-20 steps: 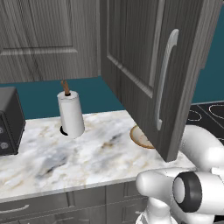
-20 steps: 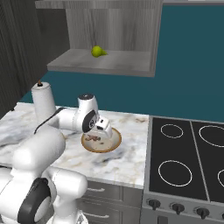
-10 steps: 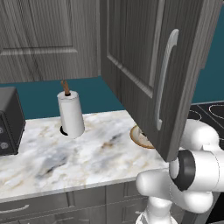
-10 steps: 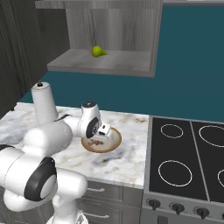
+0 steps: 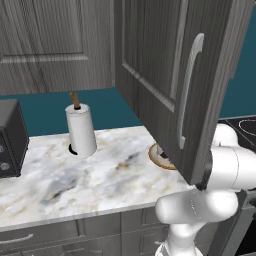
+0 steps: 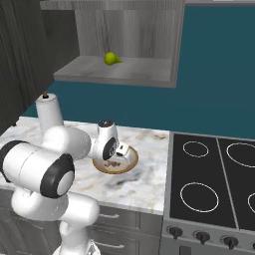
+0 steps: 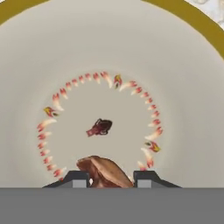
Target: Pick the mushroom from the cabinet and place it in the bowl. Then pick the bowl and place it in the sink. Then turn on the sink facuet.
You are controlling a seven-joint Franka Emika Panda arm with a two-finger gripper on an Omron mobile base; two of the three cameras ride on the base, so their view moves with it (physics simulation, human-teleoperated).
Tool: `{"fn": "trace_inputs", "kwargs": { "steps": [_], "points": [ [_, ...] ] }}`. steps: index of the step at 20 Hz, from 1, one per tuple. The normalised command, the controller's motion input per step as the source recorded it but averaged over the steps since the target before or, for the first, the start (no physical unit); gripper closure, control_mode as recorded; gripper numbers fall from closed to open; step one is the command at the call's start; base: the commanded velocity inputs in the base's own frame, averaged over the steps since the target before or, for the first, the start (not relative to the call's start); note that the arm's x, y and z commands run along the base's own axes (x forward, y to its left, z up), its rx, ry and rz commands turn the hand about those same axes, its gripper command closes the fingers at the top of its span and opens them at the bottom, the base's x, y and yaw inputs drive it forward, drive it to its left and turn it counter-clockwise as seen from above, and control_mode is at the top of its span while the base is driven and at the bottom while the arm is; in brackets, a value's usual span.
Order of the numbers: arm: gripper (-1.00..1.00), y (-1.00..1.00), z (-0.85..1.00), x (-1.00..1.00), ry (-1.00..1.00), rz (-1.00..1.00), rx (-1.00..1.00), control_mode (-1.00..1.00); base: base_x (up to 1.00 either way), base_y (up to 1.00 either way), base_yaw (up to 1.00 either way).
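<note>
The gripper (image 7: 111,180) is gripping the reddish-brown mushroom (image 7: 105,170) between its fingertips, hovering just over the bowl (image 7: 183,87), whose cream inside is showing a ring of red flecks. Behind the bowl (image 6: 130,164) on the marble counter (image 6: 144,187), a green pear (image 6: 112,59) is sitting in the open cabinet (image 6: 117,74).

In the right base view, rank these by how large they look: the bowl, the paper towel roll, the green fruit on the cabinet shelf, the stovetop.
1. The stovetop, by far the largest.
2. The paper towel roll and the bowl: unsure, since the arm covers part of each.
3. The green fruit, smallest, though it sits farther back.
</note>
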Motion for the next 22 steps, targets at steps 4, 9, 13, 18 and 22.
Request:
{"fn": "trace_inputs", "kwargs": {
  "steps": [4,9,13,18,22],
  "points": [
    [-1.0,-0.13,-0.03,0.25,0.0,0.0,0.0,-1.0,0.0,0.0,0.0],
    [-1.0,-0.17,0.2,0.09,0.0,0.0,0.03,-1.0,0.0,0.0,0.0],
    [-1.0,-0.29,0.69,-0.34,0.0,-0.05,0.05,-1.0,0.0,0.0,0.0],
    [-1.0,-0.08,0.43,-0.24,0.01,-0.11,0.02,-1.0,0.0,0.0,0.0],
    [-1.0,-0.16,0.21,-0.23,0.0,-0.11,0.01,-1.0,0.0,0.0,0.0]
  ]
}}
